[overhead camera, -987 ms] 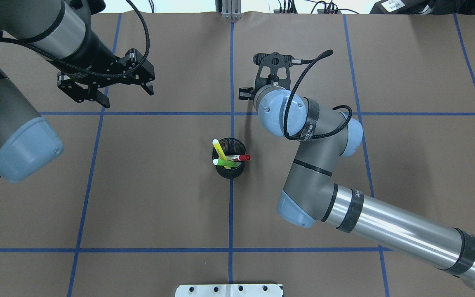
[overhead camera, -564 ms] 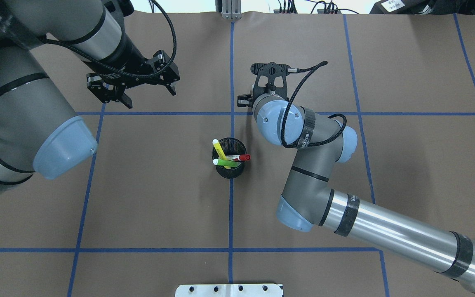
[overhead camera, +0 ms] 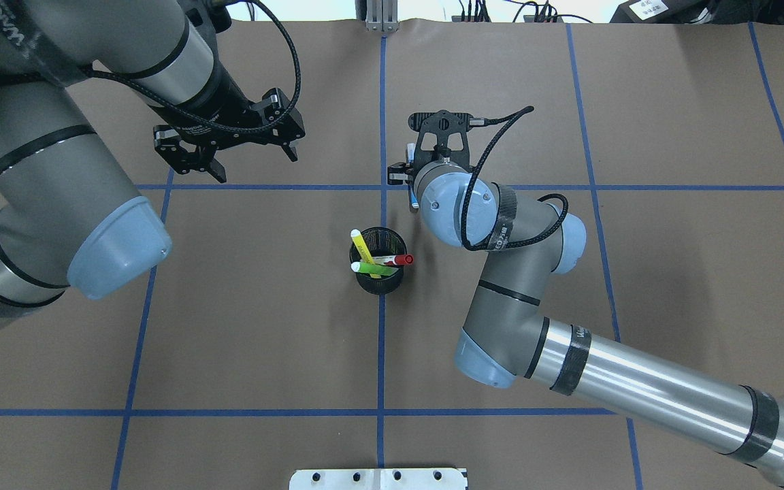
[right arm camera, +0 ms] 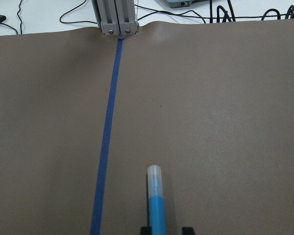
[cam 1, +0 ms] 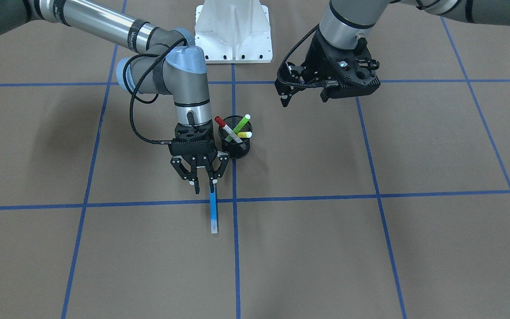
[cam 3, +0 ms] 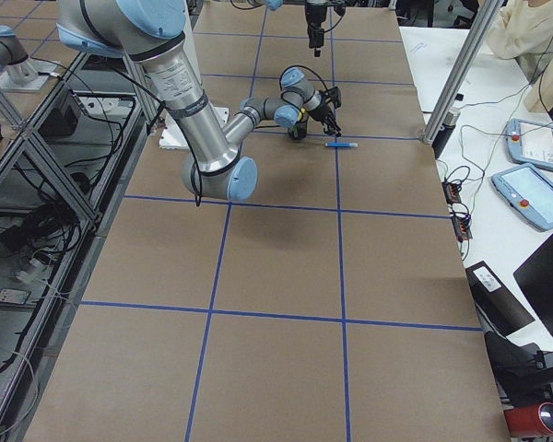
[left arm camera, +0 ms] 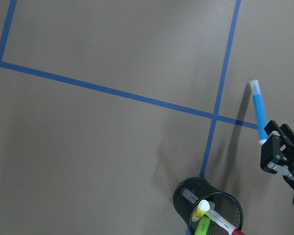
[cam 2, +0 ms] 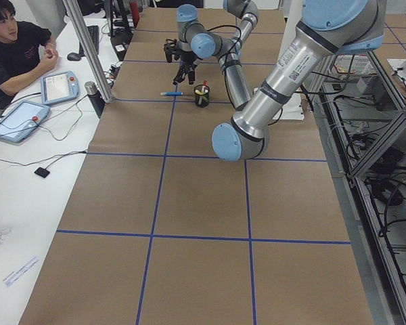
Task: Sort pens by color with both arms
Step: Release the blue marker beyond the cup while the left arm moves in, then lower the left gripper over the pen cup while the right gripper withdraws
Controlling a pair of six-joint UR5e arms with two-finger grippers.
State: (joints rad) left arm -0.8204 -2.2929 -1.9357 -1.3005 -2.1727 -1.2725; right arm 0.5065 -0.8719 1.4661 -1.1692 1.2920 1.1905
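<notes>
Right claw [cam 1: 204, 188] hides one end of the blue pen [cam 1: 213, 215].

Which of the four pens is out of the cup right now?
The blue pen: it lies flat on the table by the right gripper, while the red-capped pen, green pen and yellow pen stand in the black mesh cup.

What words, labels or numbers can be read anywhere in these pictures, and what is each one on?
Nothing reads clearly enough to quote.
White lettering on a black band of the left arm: too blurred.
Lettering on a black band of the right arm: too blurred.
Sticker on the left arm: too small.
White label beyond the table's far edge: too small.
Dark print on the yellow pen: too small.
</notes>
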